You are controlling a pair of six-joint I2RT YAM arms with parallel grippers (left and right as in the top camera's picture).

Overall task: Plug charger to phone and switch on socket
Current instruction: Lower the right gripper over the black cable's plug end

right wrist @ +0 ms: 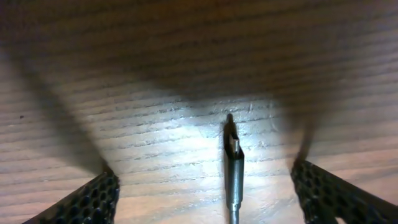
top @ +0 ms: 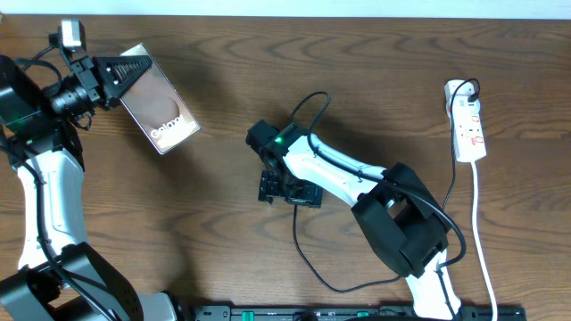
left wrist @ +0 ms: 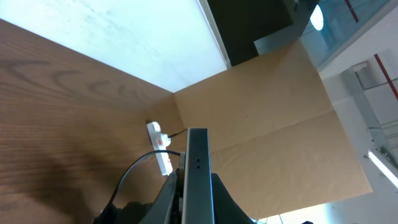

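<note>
Charger tip (right wrist: 234, 155) lies flat on the wood table (right wrist: 155, 74) between the right gripper's (right wrist: 205, 190) 2 wide-apart fingers, touching neither, well left of the socket (top: 467, 120), and farther left of the socket the left gripper (top: 114, 73) is clamped on the phone (top: 161, 114), held tilted above the table.

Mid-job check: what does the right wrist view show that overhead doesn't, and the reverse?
Only right wrist: the charger ending in its metal plug tip, lying on the table between the right gripper's open fingers, touching neither. Only overhead: the phone clamped in the left gripper at far left, the socket at the right edge, and the cable's long loop. Both: the wooden table, the right gripper and the charger.
</note>
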